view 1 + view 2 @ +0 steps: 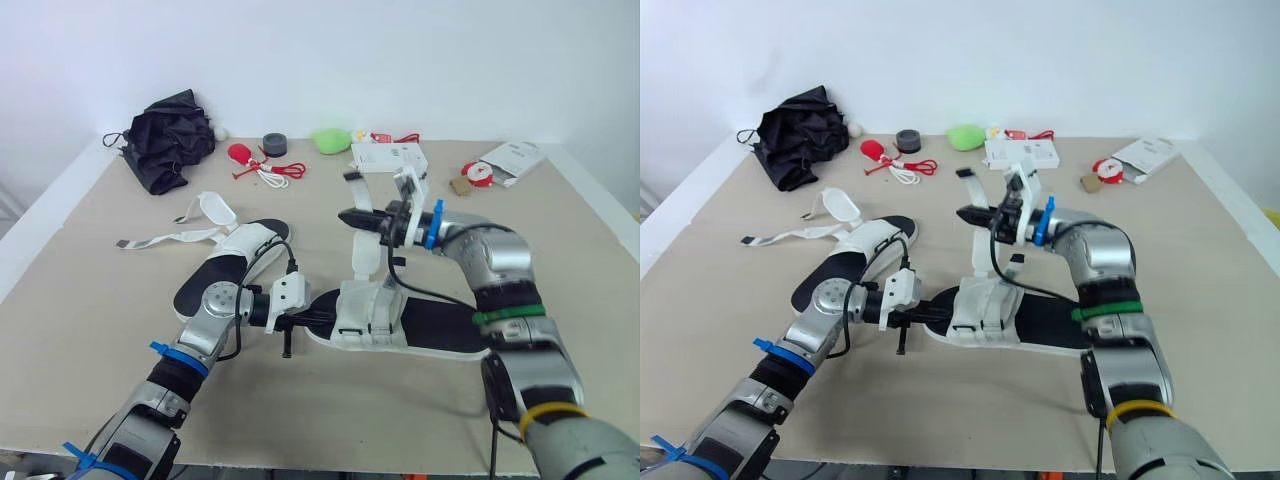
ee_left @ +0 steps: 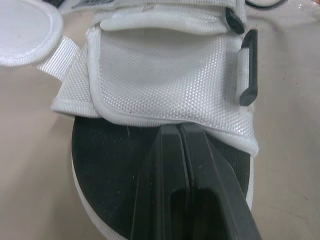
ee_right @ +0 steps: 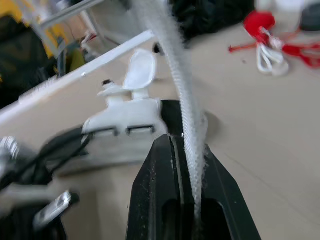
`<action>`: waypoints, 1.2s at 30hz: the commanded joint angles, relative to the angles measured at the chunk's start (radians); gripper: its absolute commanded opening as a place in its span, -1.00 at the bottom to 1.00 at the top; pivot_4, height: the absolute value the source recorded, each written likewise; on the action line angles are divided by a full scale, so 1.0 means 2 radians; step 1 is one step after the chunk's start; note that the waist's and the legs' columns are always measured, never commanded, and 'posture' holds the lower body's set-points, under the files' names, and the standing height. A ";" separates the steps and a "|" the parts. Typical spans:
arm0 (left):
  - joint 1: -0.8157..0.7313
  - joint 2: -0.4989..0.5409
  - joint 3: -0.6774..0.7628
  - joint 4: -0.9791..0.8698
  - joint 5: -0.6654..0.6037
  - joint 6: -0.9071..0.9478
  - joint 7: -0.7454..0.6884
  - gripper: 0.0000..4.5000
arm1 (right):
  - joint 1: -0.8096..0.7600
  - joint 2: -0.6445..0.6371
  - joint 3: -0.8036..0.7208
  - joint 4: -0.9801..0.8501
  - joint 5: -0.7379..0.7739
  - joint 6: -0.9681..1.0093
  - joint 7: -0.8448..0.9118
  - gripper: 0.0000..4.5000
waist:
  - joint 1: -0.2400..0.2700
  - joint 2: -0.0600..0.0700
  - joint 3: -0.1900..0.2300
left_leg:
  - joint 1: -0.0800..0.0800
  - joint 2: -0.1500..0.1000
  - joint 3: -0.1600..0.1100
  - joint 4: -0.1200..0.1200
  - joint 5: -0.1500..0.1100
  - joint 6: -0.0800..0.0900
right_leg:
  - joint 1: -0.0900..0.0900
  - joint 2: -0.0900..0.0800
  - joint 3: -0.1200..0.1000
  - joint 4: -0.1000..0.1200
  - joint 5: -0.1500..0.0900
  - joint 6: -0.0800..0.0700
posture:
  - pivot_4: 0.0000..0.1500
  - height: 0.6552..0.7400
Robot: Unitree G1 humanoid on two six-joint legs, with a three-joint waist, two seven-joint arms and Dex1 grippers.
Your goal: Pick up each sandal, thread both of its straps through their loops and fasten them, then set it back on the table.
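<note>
A sandal with a black sole and white straps (image 1: 400, 325) lies on the table (image 1: 90, 330) in front of me. My left gripper (image 1: 312, 321) is shut, its fingertips (image 2: 177, 135) resting on the black insole at the toe, just short of the white mesh strap (image 2: 165, 75). My right gripper (image 1: 352, 217) is above that sandal, shut on a white strap (image 1: 362, 255) pulled upward from it; the strap (image 3: 192, 125) runs between its fingers. The second sandal (image 1: 235, 262) lies to the left, its straps (image 1: 170, 238) spread loose on the table.
Along the far edge sit a black folded umbrella (image 1: 165, 135), a red object with a white cord (image 1: 262, 168), a tape roll (image 1: 275, 144), a green lump (image 1: 328, 140), a white box (image 1: 388, 155) and a packet (image 1: 515, 158).
</note>
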 commanded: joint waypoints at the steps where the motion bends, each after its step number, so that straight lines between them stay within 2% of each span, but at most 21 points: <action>1: 0.034 0.014 -0.044 0.061 0.052 0.036 -0.004 -1.00 | 0.052 -0.015 0.004 -0.150 0.001 -0.043 -0.007 -0.98 | -0.001 0.001 0.000 | 0.000 0.000 0.001 0.000 0.000 -0.001 | 0.000 0.000 0.001 0.000 0.000 0.000 | 1.00 1.00; 3: 0.033 0.015 -0.044 0.062 0.053 0.035 -0.007 -1.00 | 0.099 -0.027 0.024 -0.210 -0.033 -0.080 -0.020 -0.98 | -0.001 0.000 0.000 | 0.001 0.000 0.001 0.000 0.000 0.000 | 0.001 0.000 0.001 0.000 0.000 0.000 | 1.00 1.00; 6: 0.030 0.017 -0.047 0.065 0.053 0.033 -0.011 -1.00 | 0.139 -0.039 0.060 -0.244 -0.104 -0.175 -0.041 -0.98 | -0.002 -0.001 -0.001 | 0.002 0.001 0.000 0.000 0.000 -0.001 | 0.000 0.001 0.000 0.000 0.000 -0.001 | 1.00 1.00; 8: 0.029 0.017 -0.047 0.067 0.053 0.033 -0.012 -1.00 | 0.148 -0.042 0.078 -0.242 -0.141 -0.247 -0.046 -0.98 | -0.002 -0.002 0.000 | 0.002 0.001 0.001 0.000 0.000 -0.001 | 0.000 0.001 0.001 0.000 -0.001 -0.003 | 1.00 1.00; 11: 0.028 0.017 -0.047 0.068 0.053 0.032 -0.013 -1.00 | 0.151 -0.043 0.084 -0.231 -0.153 -0.284 -0.052 -0.98 | -0.002 -0.002 -0.001 | 0.002 0.001 0.001 0.000 0.000 -0.001 | 0.000 0.001 0.001 0.000 -0.001 -0.003 | 1.00 1.00; 14: 0.025 0.018 -0.049 0.069 0.054 0.032 -0.017 -1.00 | 0.160 -0.078 0.122 -0.193 -0.225 -0.478 -0.039 -0.98 | -0.001 -0.003 -0.001 | 0.002 0.000 0.001 0.000 0.000 -0.001 | 0.000 0.001 0.001 0.000 -0.001 -0.001 | 1.00 1.00; 17: 0.026 0.018 -0.049 0.067 0.054 0.033 -0.017 -1.00 | 0.175 -0.105 0.140 -0.183 -0.259 -0.567 -0.040 -0.98 | -0.001 -0.003 -0.001 | 0.002 0.000 0.001 0.000 -0.001 -0.001 | 0.000 0.001 0.001 0.000 -0.001 -0.001 | 1.00 1.00; 21: 0.034 0.021 -0.049 0.059 0.053 0.035 -0.018 -1.00 | 0.195 -0.146 0.157 -0.198 -0.259 -0.556 0.001 -0.50 | -0.001 -0.003 -0.001 | 0.002 0.001 0.001 0.000 -0.001 -0.001 | 0.001 0.001 0.001 0.000 -0.001 -0.001 | 1.00 1.00; 24: 0.034 0.021 -0.051 0.060 0.053 0.036 -0.018 -1.00 | 0.197 -0.161 0.153 -0.195 -0.269 -0.560 -0.005 -0.02 | -0.001 -0.005 -0.002 | 0.003 0.001 0.001 0.000 -0.001 -0.001 | 0.002 0.001 0.001 0.000 -0.002 -0.004 | 1.00 1.00; 25: 0.033 0.021 -0.051 0.060 0.053 0.036 -0.018 -1.00 | 0.197 -0.164 0.150 -0.194 -0.272 -0.560 -0.008 0.06 | -0.001 -0.005 -0.002 | 0.003 0.001 0.001 0.000 -0.001 -0.001 | 0.002 0.001 0.001 0.000 -0.002 -0.004 | 1.00 1.00; 26: 0.032 0.021 -0.051 0.061 0.053 0.036 -0.019 -1.00 | 0.197 -0.167 0.143 -0.198 -0.270 -0.559 -0.014 0.34 | -0.001 -0.006 -0.003 | 0.003 0.001 0.001 0.000 -0.001 -0.001 | 0.002 0.001 0.001 0.000 -0.002 -0.004 | 1.00 1.00; 30: 0.030 0.020 -0.052 0.063 0.053 0.037 -0.019 -1.00 | 0.200 -0.173 0.126 -0.220 -0.246 -0.539 -0.021 0.37 | -0.001 -0.007 -0.004 | 0.003 0.001 0.001 0.000 -0.001 -0.002 | 0.002 0.000 0.000 0.000 -0.003 -0.004 | 1.00 1.00; 33: 0.027 0.018 -0.052 0.067 0.053 0.036 -0.020 -1.00 | 0.201 -0.207 0.073 -0.296 -0.146 -0.381 -0.006 0.37 | 0.000 -0.006 -0.003 | 0.003 0.002 0.000 0.000 -0.001 -0.002 | 0.002 0.000 0.001 0.000 -0.003 -0.004 | 1.00 1.00; 36: 0.026 0.017 -0.052 0.068 0.053 0.036 -0.021 -1.00 | 0.202 -0.216 0.064 -0.321 -0.127 -0.335 -0.004 0.37 | 0.000 -0.007 -0.004 | 0.003 0.002 0.000 0.000 -0.001 -0.002 | 0.003 0.000 0.001 0.000 -0.002 -0.007 | 1.00 1.00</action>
